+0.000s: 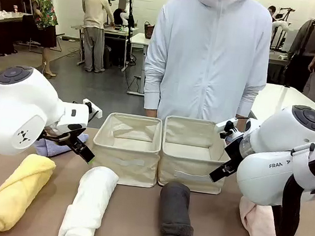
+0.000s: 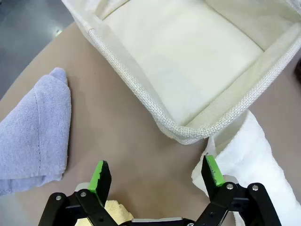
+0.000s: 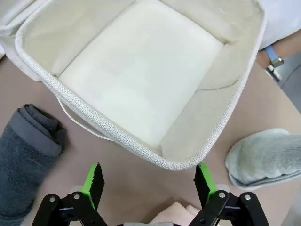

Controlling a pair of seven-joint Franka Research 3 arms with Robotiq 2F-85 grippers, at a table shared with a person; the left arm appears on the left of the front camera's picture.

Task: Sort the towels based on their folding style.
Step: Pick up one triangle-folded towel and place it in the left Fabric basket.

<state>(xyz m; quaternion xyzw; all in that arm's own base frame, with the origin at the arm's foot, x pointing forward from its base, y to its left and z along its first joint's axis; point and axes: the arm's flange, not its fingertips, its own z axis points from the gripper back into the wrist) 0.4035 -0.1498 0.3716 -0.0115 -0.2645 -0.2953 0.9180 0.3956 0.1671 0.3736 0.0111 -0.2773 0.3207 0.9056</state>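
Towels (image 1: 88,204) fluffy terry; bins (image 1: 123,167) coarse woven cloth, perhaps canvas.

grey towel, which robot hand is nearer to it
Right. The right hand hangs at the front rim of the right bin, with the grey towel just beside it. The left hand is at the outer front corner of the left bin, beyond the white towel.

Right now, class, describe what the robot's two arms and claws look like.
The left arm and right arm are glossy white, with rounded joints under dark grey caps; the right one bears black lettering starting FRAN. The left claw and right claw are black, tipped in green.
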